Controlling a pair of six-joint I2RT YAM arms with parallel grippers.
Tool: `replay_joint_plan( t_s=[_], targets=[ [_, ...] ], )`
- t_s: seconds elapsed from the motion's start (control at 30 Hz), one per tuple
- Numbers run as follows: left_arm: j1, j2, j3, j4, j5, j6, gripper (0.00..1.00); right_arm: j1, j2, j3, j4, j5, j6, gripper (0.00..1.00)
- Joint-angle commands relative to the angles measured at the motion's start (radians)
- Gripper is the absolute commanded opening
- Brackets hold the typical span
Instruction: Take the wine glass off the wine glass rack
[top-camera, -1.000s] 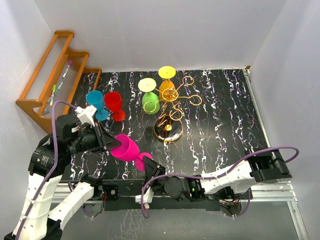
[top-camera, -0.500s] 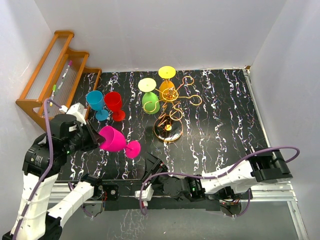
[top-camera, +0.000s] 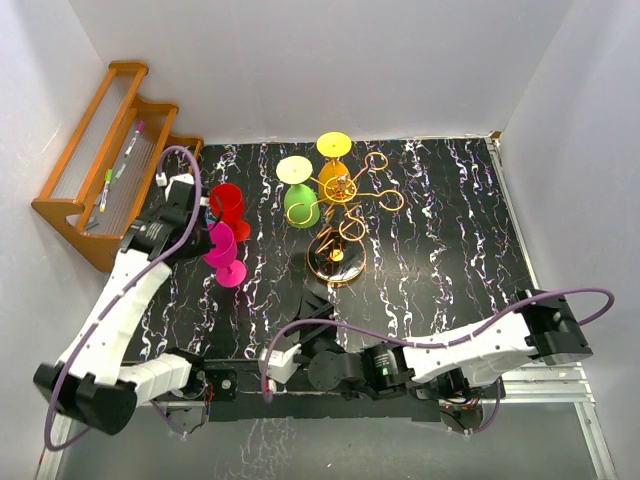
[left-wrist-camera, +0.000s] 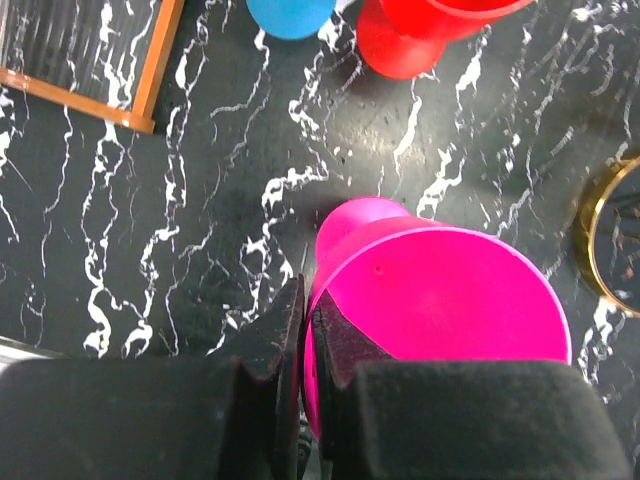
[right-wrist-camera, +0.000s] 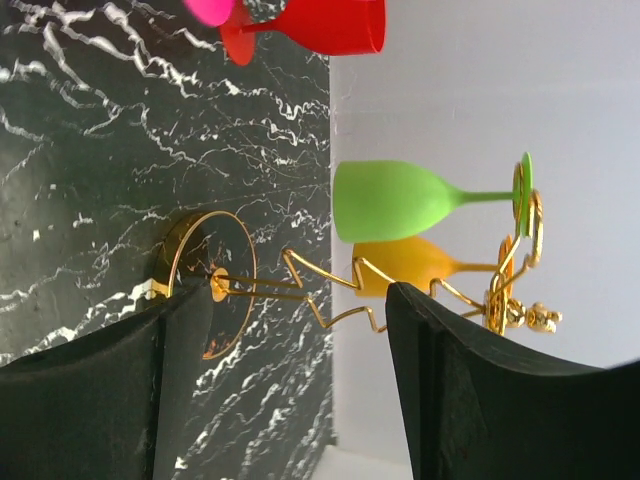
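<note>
**Magenta glass is off the rack; two glasses hang there**

The magenta wine glass is upright, well left of the wine glass rack and just beside a red wine glass; I cannot tell if its foot rests on the table. A green wine glass and a yellow wine glass hang from the rack, so the job looks more than half done. The left gripper pinches the magenta rim, fingers almost together. The right gripper, on the near side of the rack, is spread and holds nothing.

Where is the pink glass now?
In the top view the pink glass is at the table's left side, just in front of the red glass, its rim pinched by the left gripper.
</note>
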Motion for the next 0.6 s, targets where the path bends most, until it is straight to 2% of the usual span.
replay_joint_plan(
  t_s=[0.0,0.13,0.33,0.43,0.57],
  targets=[
    [0.065,0.07,0.01,0.13,-0.076,0.059,0.0,0.177,-0.014,0.133,-0.184,0.091,0.306,0.72],
    [0.26,0.109,0.005,0.207,0.083,0.103,0.0,0.177,-0.038,0.227,-0.347,0.089,0.518,0.72],
    [0.454,0.145,0.0,0.242,0.156,0.141,0.0,0.177,-0.102,0.343,-0.494,0.059,0.76,0.71],
    [0.494,0.158,-0.025,0.253,0.182,0.136,0.0,0.176,-0.132,0.402,-0.517,0.064,0.819,0.7],
    [0.54,0.182,-0.067,0.276,0.144,0.125,0.0,0.163,-0.146,0.521,-0.554,0.075,0.883,0.69]
  ],
)
